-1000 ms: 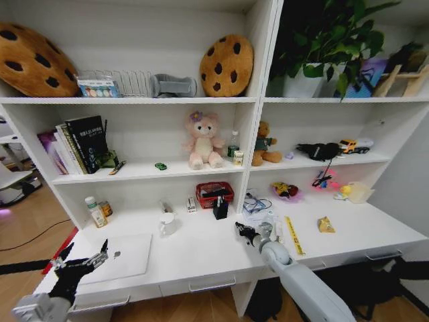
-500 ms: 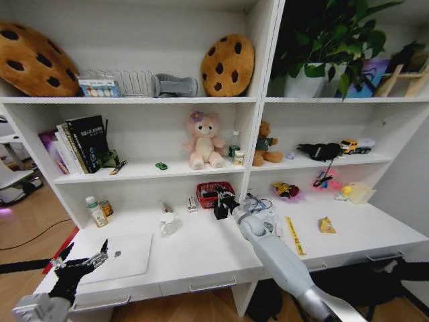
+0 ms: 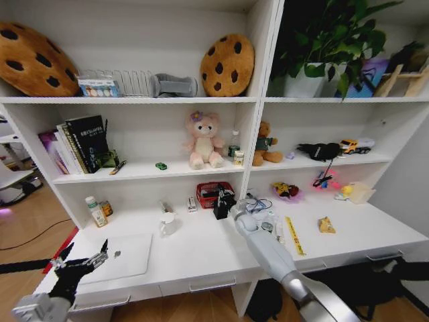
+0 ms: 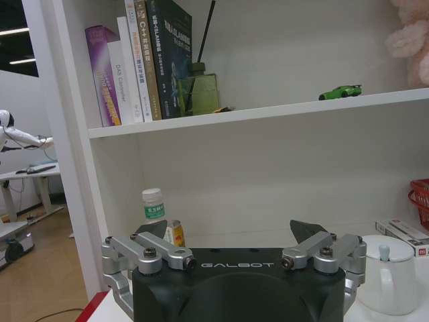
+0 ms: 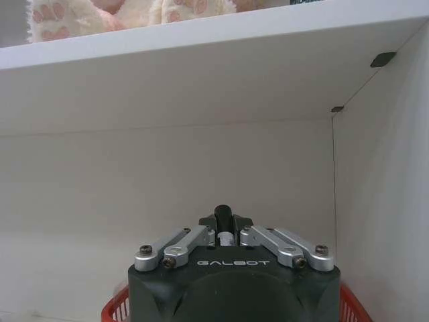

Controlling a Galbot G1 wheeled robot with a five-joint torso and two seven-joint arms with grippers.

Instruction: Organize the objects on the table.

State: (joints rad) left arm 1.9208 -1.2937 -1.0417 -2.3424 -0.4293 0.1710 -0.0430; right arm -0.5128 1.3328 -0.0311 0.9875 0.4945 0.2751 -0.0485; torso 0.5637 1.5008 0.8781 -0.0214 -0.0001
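My right arm reaches across the white table (image 3: 201,251) towards the red basket (image 3: 213,190) under the shelf. My right gripper (image 3: 226,199) hangs over the black box in front of the basket. It (image 5: 225,231) is shut on a dark pen (image 5: 224,216) with a white band. At the table's front left, my left gripper (image 3: 82,263) stands open beside the silver laptop (image 3: 127,257); nothing lies between its fingers (image 4: 153,232). A green toy car (image 3: 161,166) (image 4: 340,91) and a green-capped bottle (image 3: 233,143) stand on the shelf above.
A white mug (image 3: 167,223) (image 4: 387,274), a black box (image 3: 220,210) and two pill bottles (image 3: 96,211) stand at the back of the table. A yellow ruler (image 3: 293,235) and cables (image 3: 256,204) lie to the right. Books (image 3: 79,143) and plush toys (image 3: 203,140) fill the shelf.
My right gripper has risen from the middle of the table and swung back to the black box, then held there. The left arm has not moved.
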